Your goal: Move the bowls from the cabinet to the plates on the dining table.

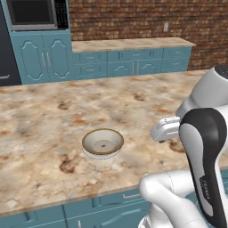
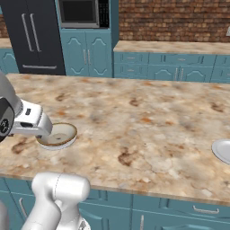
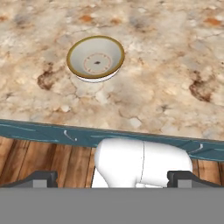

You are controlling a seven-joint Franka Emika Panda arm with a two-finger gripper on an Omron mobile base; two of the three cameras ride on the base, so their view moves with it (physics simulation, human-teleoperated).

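**Q:** Where was the bowl (image 1: 103, 143) at this moment?

**A:** It stood upright on the marble bench (image 1: 40, 111), near the front edge, apart from the arm. In the left base view it sat left of the white hand; in the right base view (image 2: 57, 135) the hand partly covered its left rim. A pale disc showed under it in the left base view, though whether that was a plate could not be told. The hand view (image 3: 96, 58) showed its cream inside, tan rim and a dark mark at the centre.

**Q:** And the tool?

**A:** The tool (image 3: 112, 179) was spread wide and held nothing. Its two dark tips stood far apart at the bottom of the hand view, over the bench's front edge and the wooden floor (image 3: 52, 162), well short of the bowl.

**Q:** Any plate in sight?

**A:** One pale plate (image 2: 222, 150) lay flat at the right edge of the right base view, bare, well apart from the bowl.

**Q:** What stood behind?

**A:** Teal cabinets (image 1: 44, 55) under a microwave (image 1: 38, 13), a second counter (image 1: 129, 43) against a brick wall (image 1: 133, 18), and a dark fridge (image 2: 33, 36) in the right base view.
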